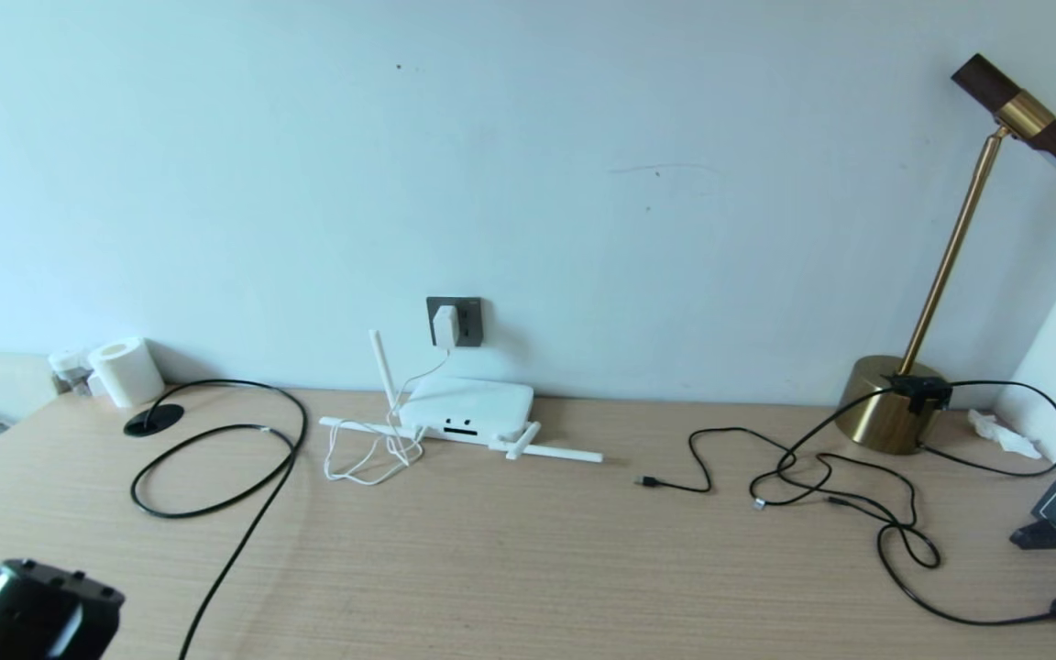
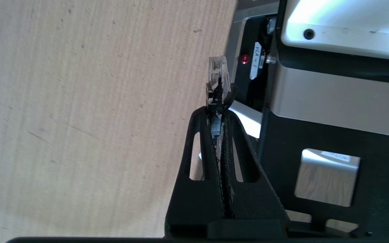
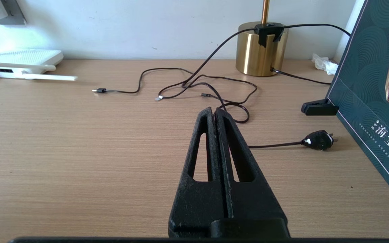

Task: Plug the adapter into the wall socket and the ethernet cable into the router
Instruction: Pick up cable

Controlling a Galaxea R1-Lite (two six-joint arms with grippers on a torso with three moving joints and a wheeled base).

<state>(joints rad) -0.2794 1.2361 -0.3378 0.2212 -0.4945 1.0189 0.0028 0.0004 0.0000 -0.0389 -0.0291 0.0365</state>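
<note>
Two arms, one busy. Far left on the wood bench (image 1: 528, 568): a white paper roll (image 1: 127, 370) against the wall, a black round disc (image 1: 154, 419) just in front of it. Low at the near left corner in the head view, the left arm's dark wrist, left gripper (image 2: 218, 104) itself seen only from its own camera, jaws pressed tight on the clear clip plug of the ethernet cable (image 1: 216, 458), plug tip poking out past the fingertips, above the bench edge near the robot's own body. Black cable looped wide on the bench left of the router, one strand running down toward the near edge. Next, thin white cord (image 1: 372, 458) in loose coils beside the router (image 1: 467, 410), flat against the wall's foot, one antenna upright, two lying flat along the front, dark port slots facing out. Directly above, the adapter (image 1: 445, 326) seated in the grey wall socket (image 1: 466, 321). Further right, thin black cables (image 1: 821, 477) tangled across the bench, small plugs at the ends. Then a brass lamp (image 1: 890, 403) by the wall, crumpled tissue (image 1: 1000, 433) beside it, dark patterned bag (image 3: 373, 101) at the far right. Right gripper (image 3: 216, 113) well above the near bench, jaws shut together on nothing, idle.
</note>
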